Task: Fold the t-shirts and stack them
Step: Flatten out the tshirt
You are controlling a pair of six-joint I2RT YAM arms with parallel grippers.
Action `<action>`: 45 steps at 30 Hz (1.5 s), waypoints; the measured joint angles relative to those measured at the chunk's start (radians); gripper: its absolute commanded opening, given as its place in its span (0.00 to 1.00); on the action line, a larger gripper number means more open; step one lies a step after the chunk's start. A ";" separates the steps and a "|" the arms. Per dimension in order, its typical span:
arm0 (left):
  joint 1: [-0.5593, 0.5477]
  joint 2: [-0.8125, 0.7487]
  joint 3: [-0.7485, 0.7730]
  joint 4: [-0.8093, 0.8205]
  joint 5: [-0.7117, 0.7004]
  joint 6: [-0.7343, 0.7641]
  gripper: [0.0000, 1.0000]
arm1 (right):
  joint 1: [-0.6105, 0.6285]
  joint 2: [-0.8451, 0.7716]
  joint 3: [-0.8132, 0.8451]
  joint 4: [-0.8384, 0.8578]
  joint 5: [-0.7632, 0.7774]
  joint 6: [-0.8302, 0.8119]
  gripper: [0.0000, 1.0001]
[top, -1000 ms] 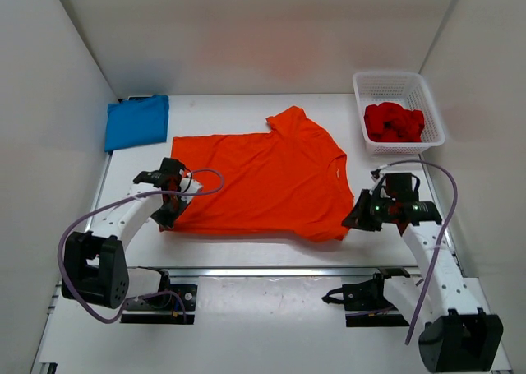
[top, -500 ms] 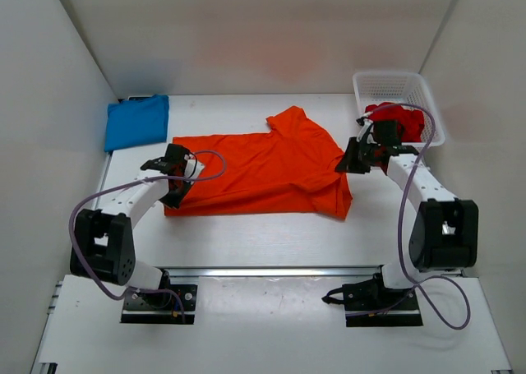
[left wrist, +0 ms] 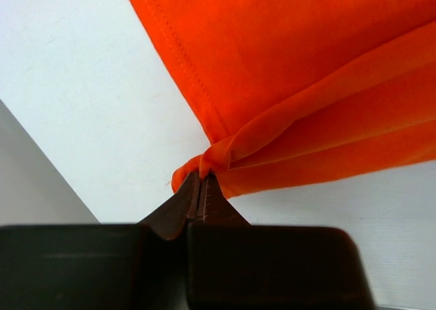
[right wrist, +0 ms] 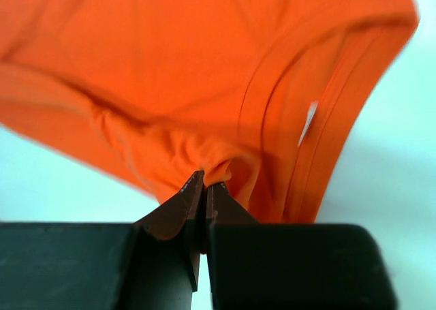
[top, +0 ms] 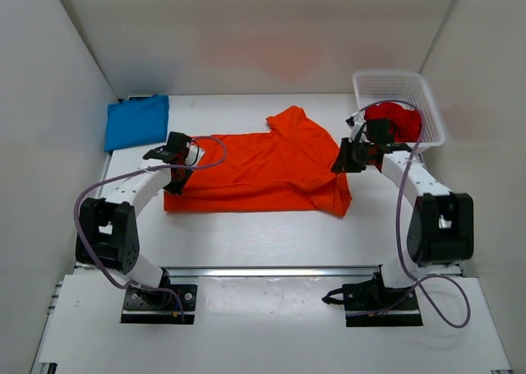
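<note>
Top view: both arms have swept the near hem up-frame, and the orange shirt (top: 263, 164), mid-frame on the bench (top: 246, 234), is now half folded. Left wrist: left gripper (left wrist: 201, 180) pinches a hem corner. Right wrist: right gripper (right wrist: 206, 184) clamps bunched cloth beside the collar.

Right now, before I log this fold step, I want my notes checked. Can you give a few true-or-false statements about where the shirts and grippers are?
1. The left gripper and right gripper are both shut on the orange shirt. True.
2. The deep red shirt lies in the white basket. True.
3. The blue shirt is in the basket too. False: it lies folded on the table, far left.
4. The orange shirt is stacked on the blue shirt. False: it lies beside it.
</note>
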 measured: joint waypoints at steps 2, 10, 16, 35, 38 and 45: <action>0.000 -0.026 -0.005 -0.018 0.004 0.011 0.00 | 0.001 -0.104 -0.078 -0.014 -0.005 0.006 0.00; 0.005 -0.266 -0.194 -0.225 0.039 0.050 0.00 | 0.035 -0.559 -0.385 -0.349 -0.032 0.098 0.00; 0.006 -0.278 -0.233 -0.278 0.063 0.054 0.00 | 0.104 -0.575 -0.412 -0.579 -0.017 0.122 0.00; 0.008 -0.282 -0.268 -0.236 0.014 0.068 0.00 | 0.131 -0.352 -0.136 -0.492 -0.132 0.081 0.00; 0.008 -0.277 -0.268 -0.199 -0.006 0.066 0.00 | 0.142 -0.193 -0.047 -0.424 -0.094 0.034 0.00; 0.008 -0.227 -0.262 -0.134 -0.020 0.032 0.00 | 0.170 -0.019 0.032 -0.371 0.001 -0.015 0.00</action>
